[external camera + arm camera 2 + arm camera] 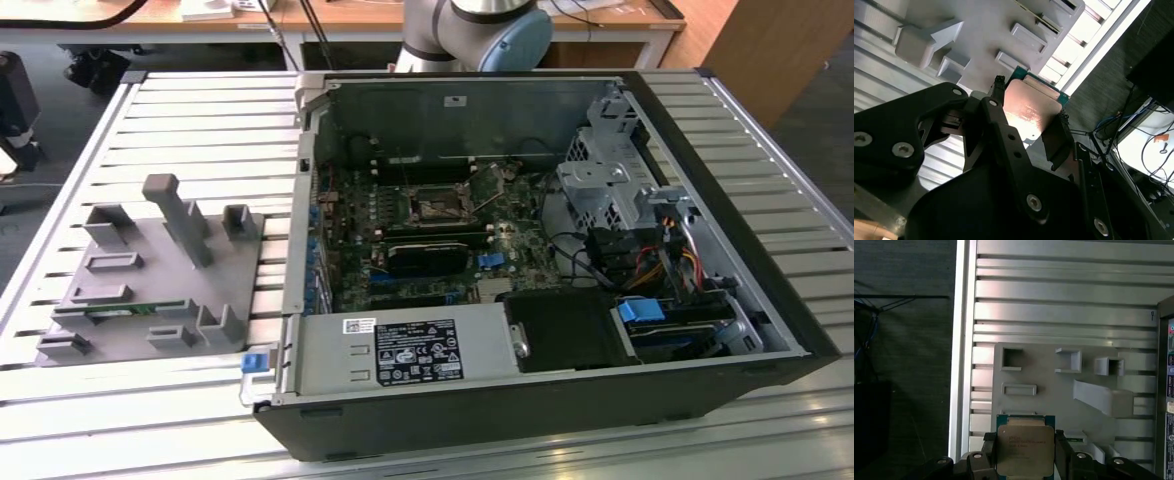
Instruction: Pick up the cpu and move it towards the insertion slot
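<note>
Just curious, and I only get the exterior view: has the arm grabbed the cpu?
Observer: Yes. In both wrist views the pincer grips the cpu by two opposite edges.
Operator: Which way up?
Observer: Its shiny side faces the wrist cameras, and a green edge peeks out past it.
Operator: Is it at the slot?
Observer: No. The first wrist view shows the grey fixture behind it, on the slatted table.

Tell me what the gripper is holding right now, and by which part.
The gripper holds the cpu. Its fingers clamp two opposite side edges, leaving the shiny metal lid uncovered in both wrist views.
</note>
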Tool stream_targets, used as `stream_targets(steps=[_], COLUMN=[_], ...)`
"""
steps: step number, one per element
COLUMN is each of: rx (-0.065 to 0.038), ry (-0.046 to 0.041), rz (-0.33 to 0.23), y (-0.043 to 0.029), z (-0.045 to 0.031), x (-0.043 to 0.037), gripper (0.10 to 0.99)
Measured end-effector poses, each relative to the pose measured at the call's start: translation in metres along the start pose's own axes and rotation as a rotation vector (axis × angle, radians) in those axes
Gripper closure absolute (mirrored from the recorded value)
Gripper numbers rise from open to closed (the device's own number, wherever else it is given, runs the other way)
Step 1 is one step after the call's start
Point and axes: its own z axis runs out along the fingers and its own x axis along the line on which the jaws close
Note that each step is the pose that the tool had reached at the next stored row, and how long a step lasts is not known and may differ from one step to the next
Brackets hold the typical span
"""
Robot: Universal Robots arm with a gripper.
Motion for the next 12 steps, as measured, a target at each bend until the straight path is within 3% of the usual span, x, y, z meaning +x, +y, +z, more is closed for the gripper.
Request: stream_targets(steps=[12], rx=[0.000], ry=[0.0000], rz=[0.000], y=[0.0006], z=[-0.0224], x=[0.0000], gripper=[0.541])
